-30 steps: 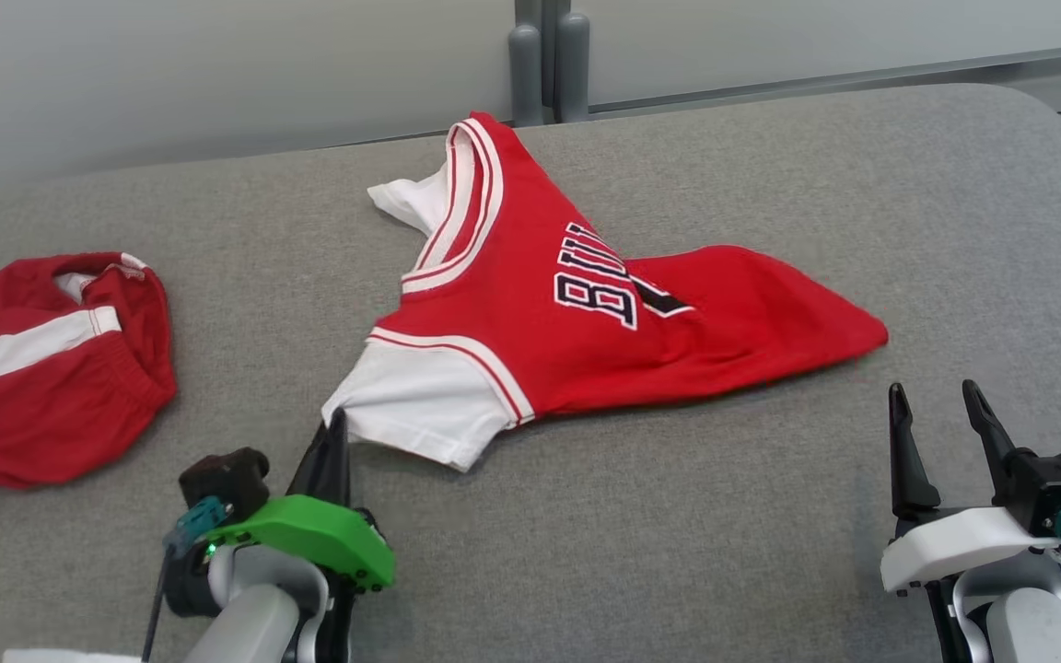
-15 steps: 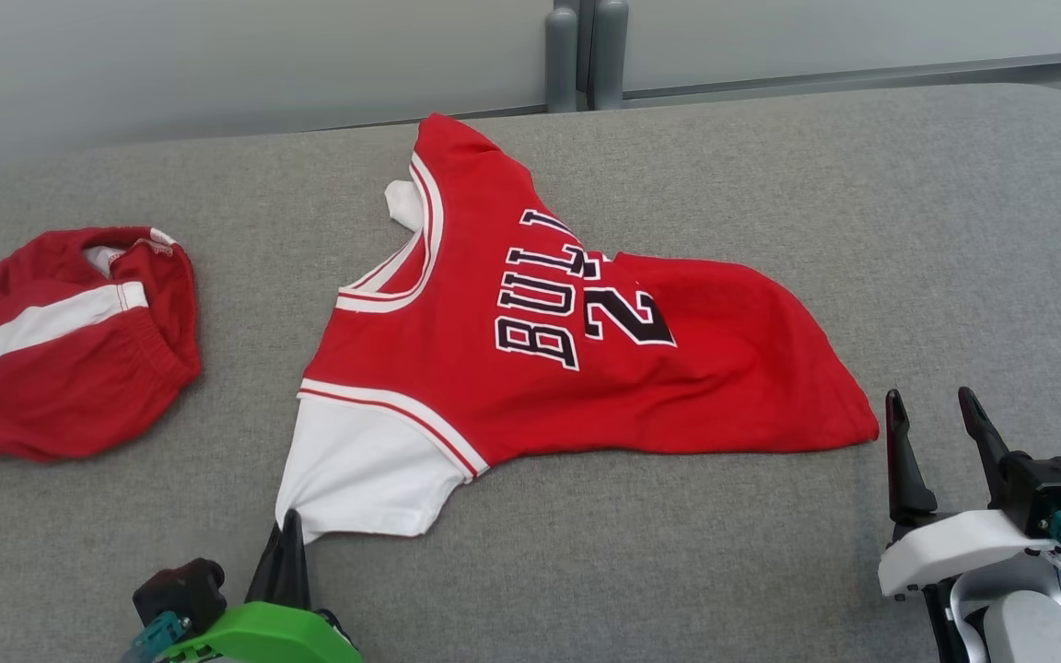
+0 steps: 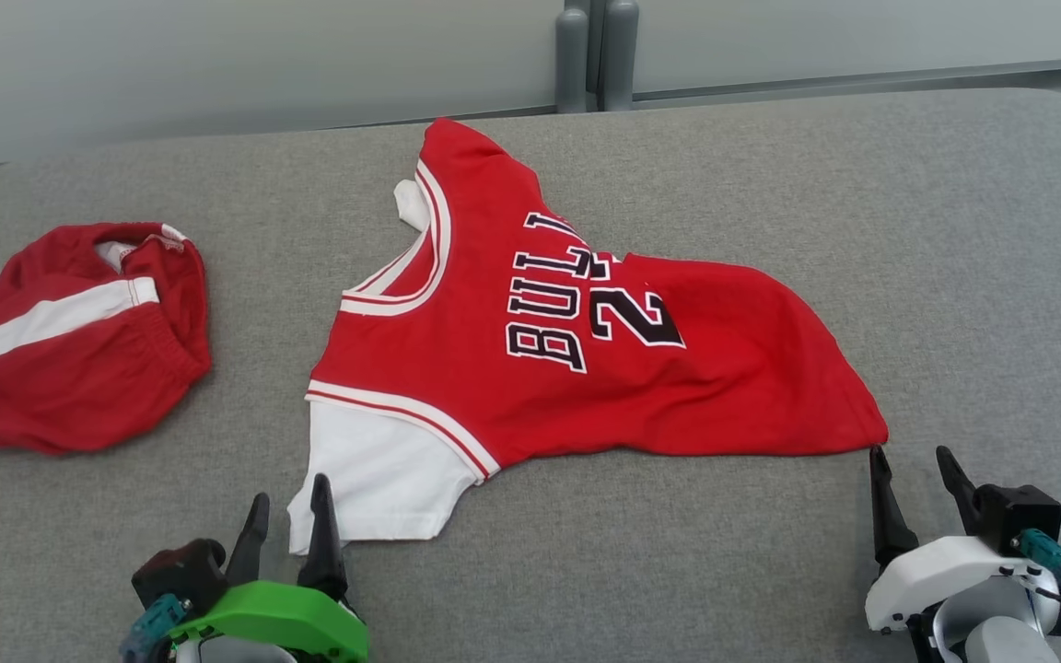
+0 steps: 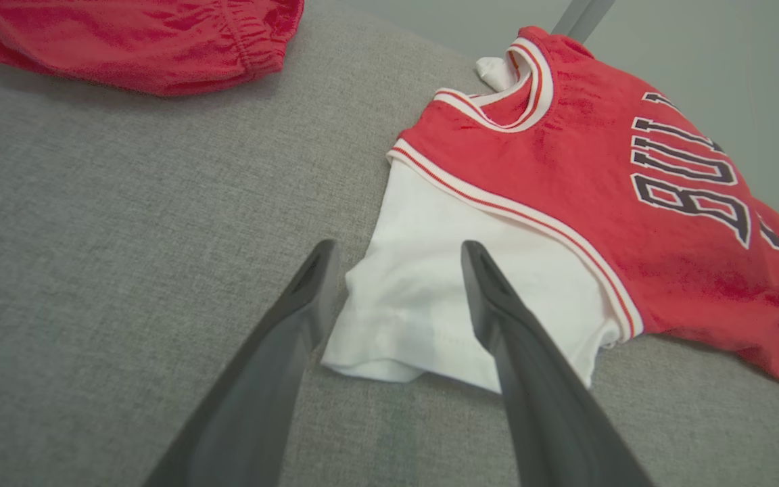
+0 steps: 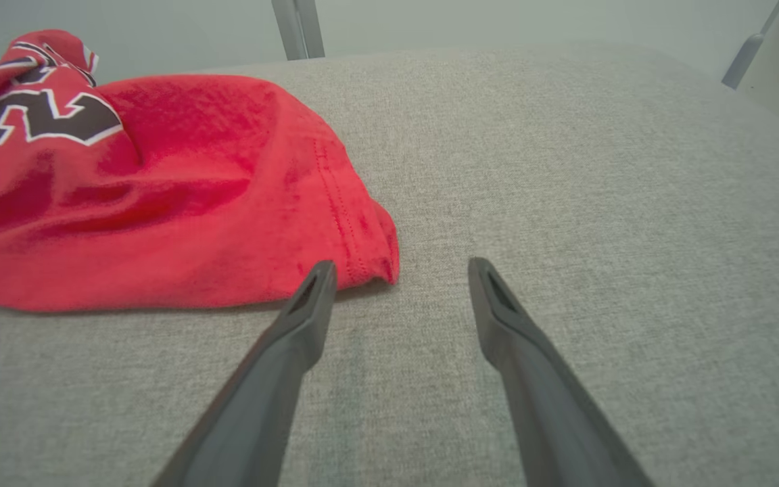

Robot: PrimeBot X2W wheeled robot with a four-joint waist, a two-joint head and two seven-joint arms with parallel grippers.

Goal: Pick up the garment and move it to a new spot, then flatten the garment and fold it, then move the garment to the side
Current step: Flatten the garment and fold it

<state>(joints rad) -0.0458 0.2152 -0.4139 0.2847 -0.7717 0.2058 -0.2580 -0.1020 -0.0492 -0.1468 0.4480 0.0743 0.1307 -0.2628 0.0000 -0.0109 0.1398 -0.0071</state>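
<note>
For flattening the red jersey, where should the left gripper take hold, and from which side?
The white sleeve, at its free hem, coming from the robot's side: it lies flat at the jersey's nearest left corner, and the open left gripper straddles it.

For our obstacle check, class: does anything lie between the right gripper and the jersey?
Nothing visible does. The right gripper's left fingertip is right at the jersey corner; the shorts lie far to the left.
</note>
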